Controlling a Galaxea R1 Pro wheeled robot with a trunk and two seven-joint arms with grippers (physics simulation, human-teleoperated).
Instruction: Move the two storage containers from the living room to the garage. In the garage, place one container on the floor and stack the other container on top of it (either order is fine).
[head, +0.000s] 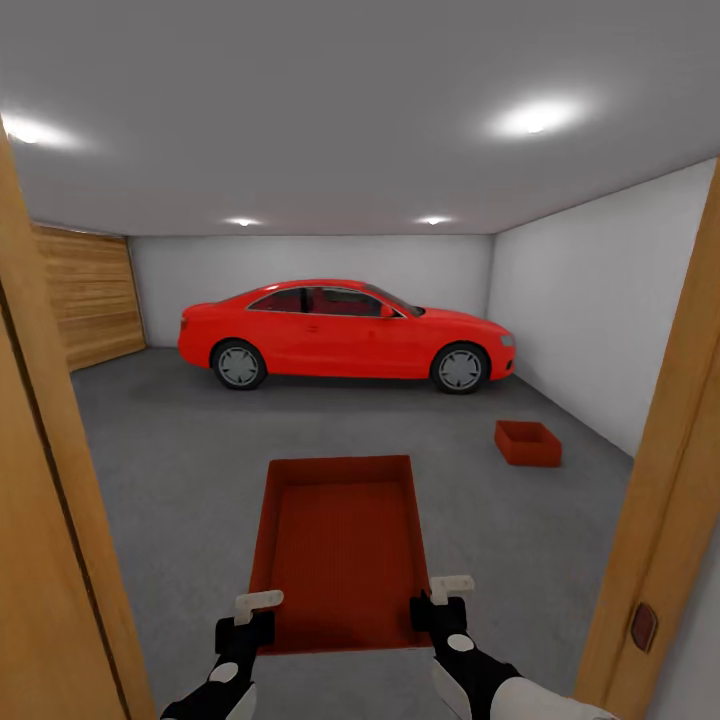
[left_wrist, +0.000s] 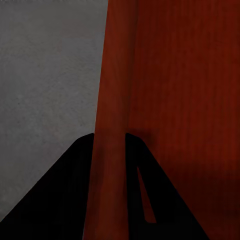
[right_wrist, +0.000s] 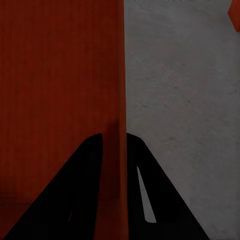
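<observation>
A grey-floored garage (head: 160, 450) opens beyond a wooden doorway (head: 50, 560). Nearest, the left gripper (head: 262, 612) and right gripper (head: 440, 598) each pinch a side wall of a red bin (head: 340, 540), fingers closed narrowly over the wall, holding it above the floor. Farther right, a second bin (head: 527, 443) sits on the floor near the wall. Beyond stands a red car (head: 345, 335).

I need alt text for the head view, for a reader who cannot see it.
Both grippers, left and right, hold a red bin in a doorway. Ahead on the grey garage floor sit a second bin and a red car.
</observation>
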